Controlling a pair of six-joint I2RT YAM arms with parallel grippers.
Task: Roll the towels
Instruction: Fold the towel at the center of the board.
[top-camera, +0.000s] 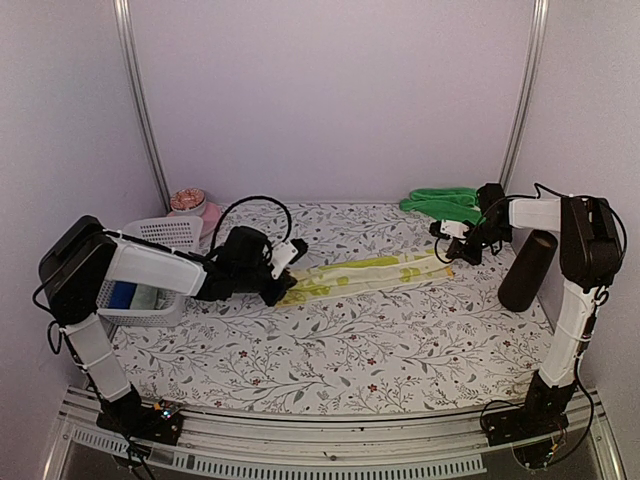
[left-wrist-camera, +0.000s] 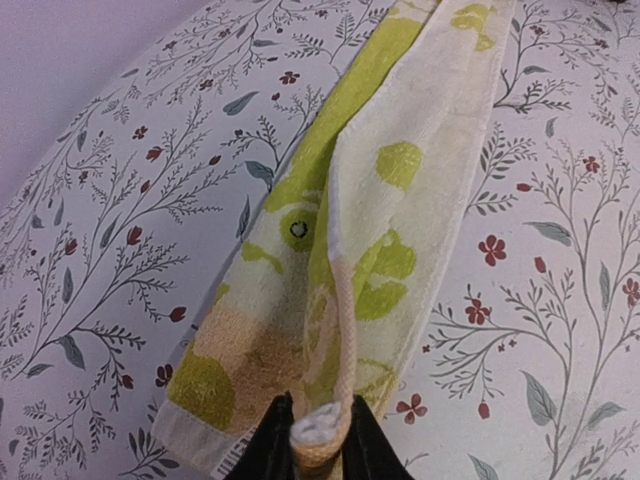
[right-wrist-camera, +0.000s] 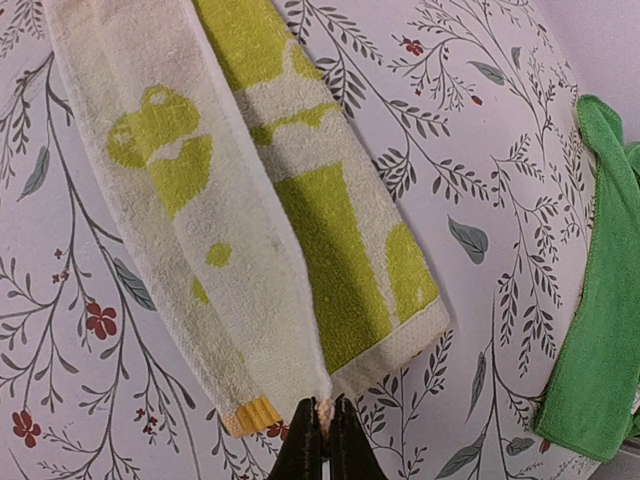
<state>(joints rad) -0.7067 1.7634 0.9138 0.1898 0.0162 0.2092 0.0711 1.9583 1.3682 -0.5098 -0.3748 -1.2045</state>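
Now the yellow-lime towel (top-camera: 370, 272) lies stretched across the surface (top-camera: 330, 350), left jaws pinching one end's hem, right jaws pressed together on the opposite corner; such thin bites could slip, slackening it.

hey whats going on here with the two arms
Both arms are working on the yellow-lime towel, which lies as a long folded strip across the table. The left end effector pinches one end and the right end effector pinches the other. No roll has formed yet. The green towel lies bunched at the back right, not held.
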